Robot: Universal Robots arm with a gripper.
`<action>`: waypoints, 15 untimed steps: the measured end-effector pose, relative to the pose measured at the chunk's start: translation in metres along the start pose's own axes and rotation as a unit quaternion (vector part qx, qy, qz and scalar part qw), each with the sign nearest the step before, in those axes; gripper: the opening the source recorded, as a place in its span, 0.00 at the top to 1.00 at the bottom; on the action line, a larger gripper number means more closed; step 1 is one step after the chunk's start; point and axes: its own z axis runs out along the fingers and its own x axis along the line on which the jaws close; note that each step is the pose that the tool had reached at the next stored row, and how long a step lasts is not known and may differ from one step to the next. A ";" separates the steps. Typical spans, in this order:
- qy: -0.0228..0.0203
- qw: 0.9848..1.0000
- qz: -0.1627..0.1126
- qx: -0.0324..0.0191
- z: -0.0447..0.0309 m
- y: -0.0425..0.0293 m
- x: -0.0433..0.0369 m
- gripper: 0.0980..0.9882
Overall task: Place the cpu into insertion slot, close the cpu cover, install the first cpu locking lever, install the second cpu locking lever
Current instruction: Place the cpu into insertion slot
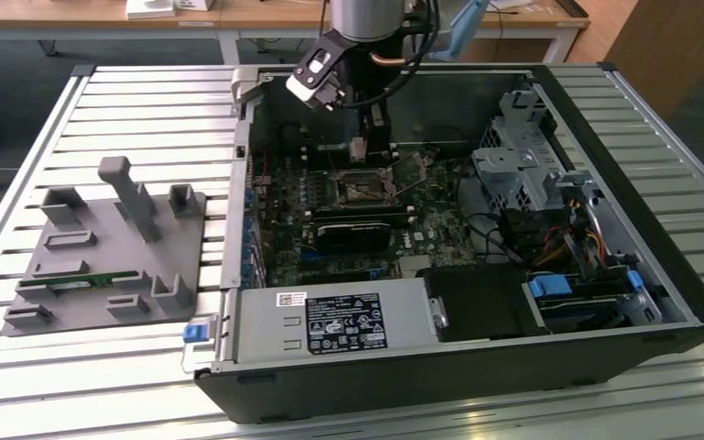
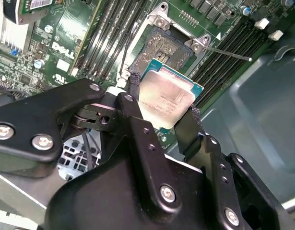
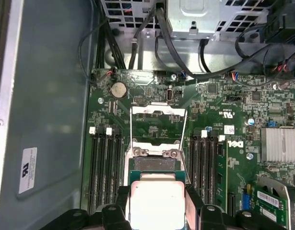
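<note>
My gripper is shut on the cpu, a flat square chip with a silvery-beige face, gripped by two opposite edges between the black fingers. The chip hangs just above and slightly short of the insertion slot, a square dark-centred socket on the green board. In the first wrist view the cpu sits right before the slot, and the cpu cover, a thin silver frame, is swung open beyond it. A thin locking lever sticks out beside the socket. In the exterior view the gripper reaches into the case over the slot.
Memory slots flank the socket on both sides. A long black card lies just in front of it, a power supply nearer still, and a drive cage on the exterior view's right. A grey fixture plate sits outside the case.
</note>
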 end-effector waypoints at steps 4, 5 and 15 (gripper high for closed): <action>0.000 1.000 0.000 0.002 0.0065 -0.0006 -0.0001 0.51; 0.000 1.000 0.000 0.003 0.0081 -0.0007 -0.0002 0.51; -0.001 1.000 0.000 0.004 0.0225 -0.0015 -0.0005 0.51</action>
